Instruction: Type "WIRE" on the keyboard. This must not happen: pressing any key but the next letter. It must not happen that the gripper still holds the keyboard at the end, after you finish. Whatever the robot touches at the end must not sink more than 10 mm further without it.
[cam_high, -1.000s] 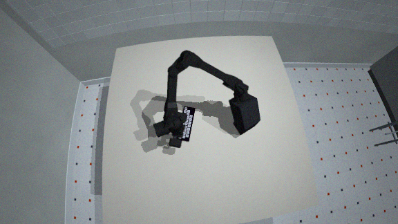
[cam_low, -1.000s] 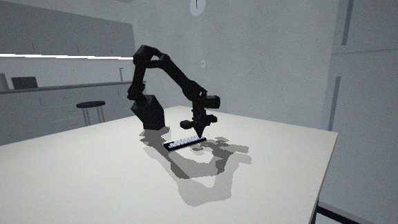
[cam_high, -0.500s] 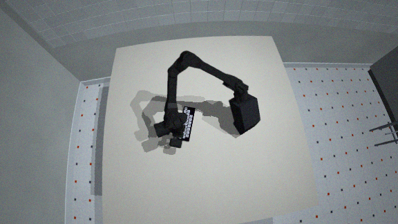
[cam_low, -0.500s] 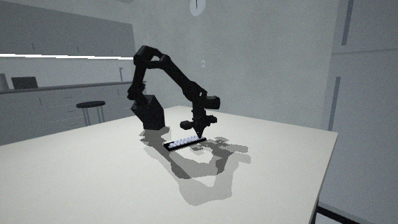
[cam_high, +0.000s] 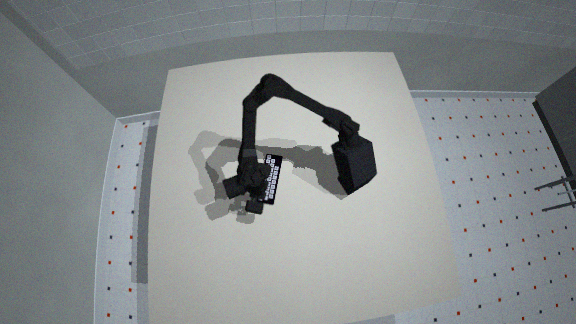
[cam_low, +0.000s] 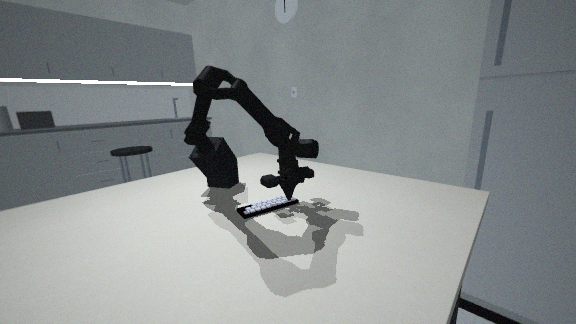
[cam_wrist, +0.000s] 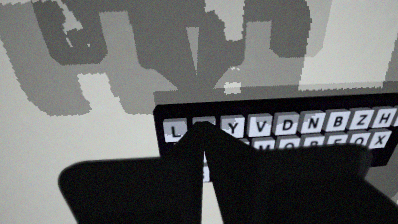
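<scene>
A small black keyboard (cam_high: 274, 178) (cam_low: 266, 205) (cam_wrist: 320, 124) with white lettered keys lies flat on the pale table (cam_high: 310, 260) (cam_low: 125, 250). My gripper (cam_high: 260, 181) (cam_low: 289, 196) (cam_wrist: 201, 127) is shut, empty, and points straight down at the keyboard's end. In the wrist view its tip covers the second key of the top row, between the L key (cam_wrist: 174, 131) and the Y key (cam_wrist: 233, 127). The covered key's letter is hidden. I cannot tell whether the tip is pressing the key or only just above it.
The arm's dark base block (cam_high: 355, 161) (cam_low: 216, 162) stands on the table behind the keyboard. The table's edges run close on the right (cam_low: 470, 240). A stool (cam_low: 131, 151) and a counter stand beyond the table on the left.
</scene>
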